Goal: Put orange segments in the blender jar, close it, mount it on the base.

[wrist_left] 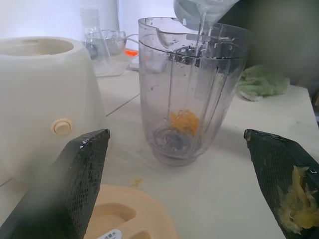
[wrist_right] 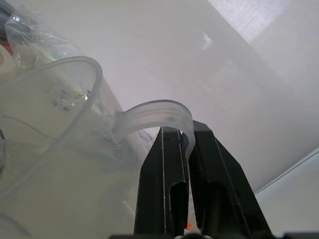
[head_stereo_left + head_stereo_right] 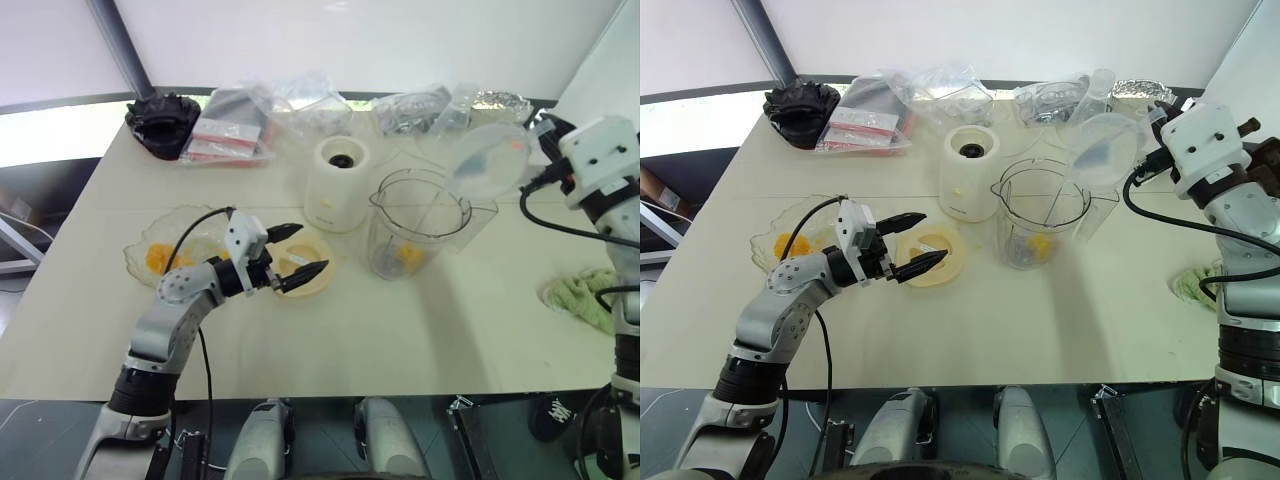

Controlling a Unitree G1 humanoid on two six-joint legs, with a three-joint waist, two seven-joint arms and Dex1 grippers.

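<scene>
My right hand (image 2: 185, 149) is clamped tight on the curved handle of a clear plastic measuring cup (image 3: 1105, 145), tipped at the upper right of the frame above the blender jar (image 3: 1040, 225), and a thin stream of liquid seems to run down into it. The jar stands mid-frame on the worktop (image 3: 1040, 320) with orange segments (image 3: 1040, 245) at its bottom, just right of the cream base (image 3: 968, 170). My left hand (image 3: 908, 245) hovers empty at centre left with fingers spread wide, pulp stuck to one pad, over the flat cream lid (image 3: 940, 260); more segments lie in the glass dish (image 3: 165, 255) at far left. To pour well, I should keep the cup's lip over the jar mouth and level it slowly, so nothing splashes onto the base.
</scene>
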